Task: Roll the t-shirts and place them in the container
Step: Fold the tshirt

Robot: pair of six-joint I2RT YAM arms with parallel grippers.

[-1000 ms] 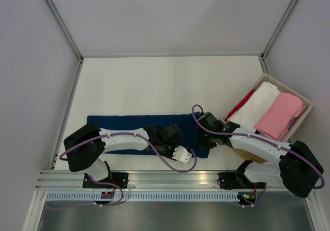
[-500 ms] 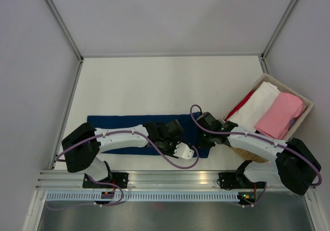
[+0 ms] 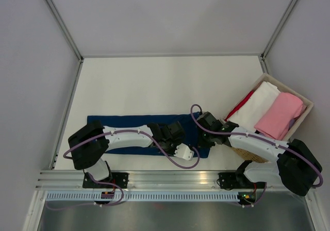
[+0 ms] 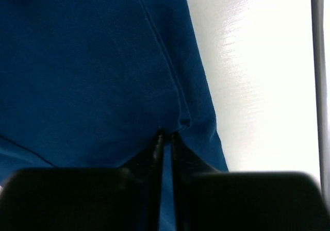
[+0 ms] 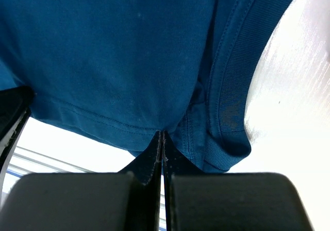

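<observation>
A navy t-shirt [image 3: 118,124], folded into a long strip, lies across the near part of the table. My left gripper [image 3: 172,133] sits on its right part. In the left wrist view the gripper [image 4: 165,133] is shut on a pinch of the navy cloth [image 4: 103,61] close to its edge. My right gripper [image 3: 205,138] is at the strip's right end. In the right wrist view the gripper [image 5: 161,134] is shut on the stitched hem of the t-shirt [image 5: 118,50], with the ribbed collar [image 5: 232,86] just to the right of the tips.
A basket [image 3: 307,104] at the right edge holds a white roll [image 3: 258,107], a pink roll [image 3: 281,115] and a red cloth [image 3: 240,107]. A metal rail [image 3: 170,179] runs along the near edge, close in front of the shirt. Walls enclose the table.
Both grippers have closed on the navy cloth. The left arm shifted slightly along the strip; the right arm stayed nearly where it was.
</observation>
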